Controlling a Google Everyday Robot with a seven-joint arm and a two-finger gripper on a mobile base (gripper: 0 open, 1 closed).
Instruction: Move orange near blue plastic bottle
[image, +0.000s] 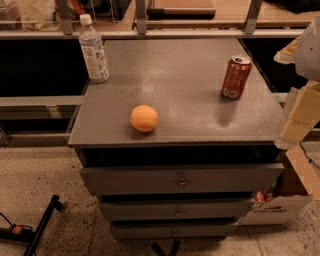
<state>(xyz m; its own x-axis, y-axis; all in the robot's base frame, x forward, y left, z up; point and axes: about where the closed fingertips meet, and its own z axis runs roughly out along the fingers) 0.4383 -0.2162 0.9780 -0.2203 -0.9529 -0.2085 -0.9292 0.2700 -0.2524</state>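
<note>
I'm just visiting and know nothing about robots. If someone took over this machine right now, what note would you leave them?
The hand is the pale shape at the right edge, beside the cabinet, touching neither job item.
The orange lies near the front edge of the cabinet top, left of middle.
The bottle stands upright at the back left corner, well apart from the orange.
The soda can stands on the right side.
Done: nothing yet. Left: pick up the orange and set it beside the bottle.
</note>
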